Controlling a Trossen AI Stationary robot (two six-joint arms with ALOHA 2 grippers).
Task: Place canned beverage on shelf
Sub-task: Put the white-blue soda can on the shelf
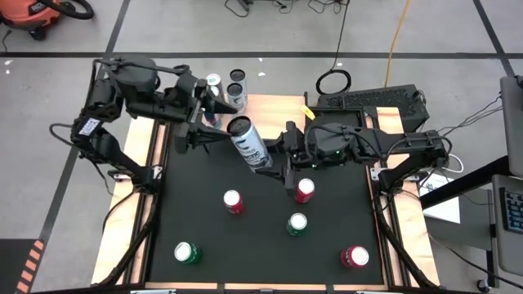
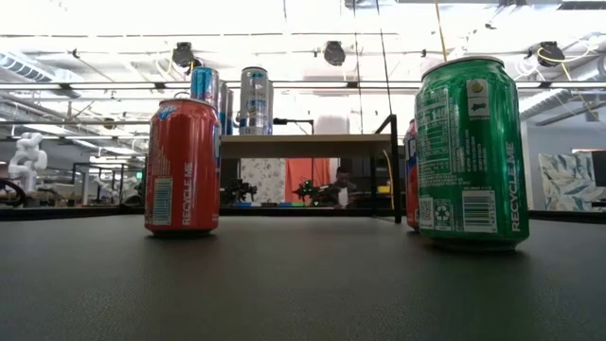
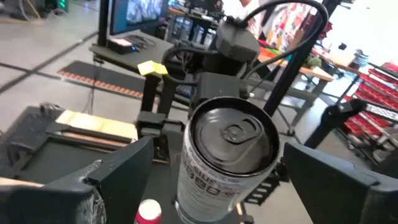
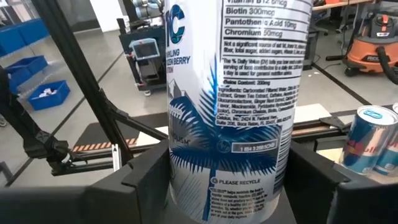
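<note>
Handoff setup, looks like. Right gripper [image 1: 274, 161] clamps tall white can [image 1: 248, 140] low on body, held mid-air near shelf [image 1: 270, 104], top end free. Left gripper [image 1: 206, 126] spread wide beside can's top, probably ready to grab it.

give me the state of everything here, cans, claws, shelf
tall white can: tilted, held off the table
right claw: shut on the tall white can's lower body
left claw: open around its top
shelf: four cans upright on it
five table cans: upright, loose
</note>
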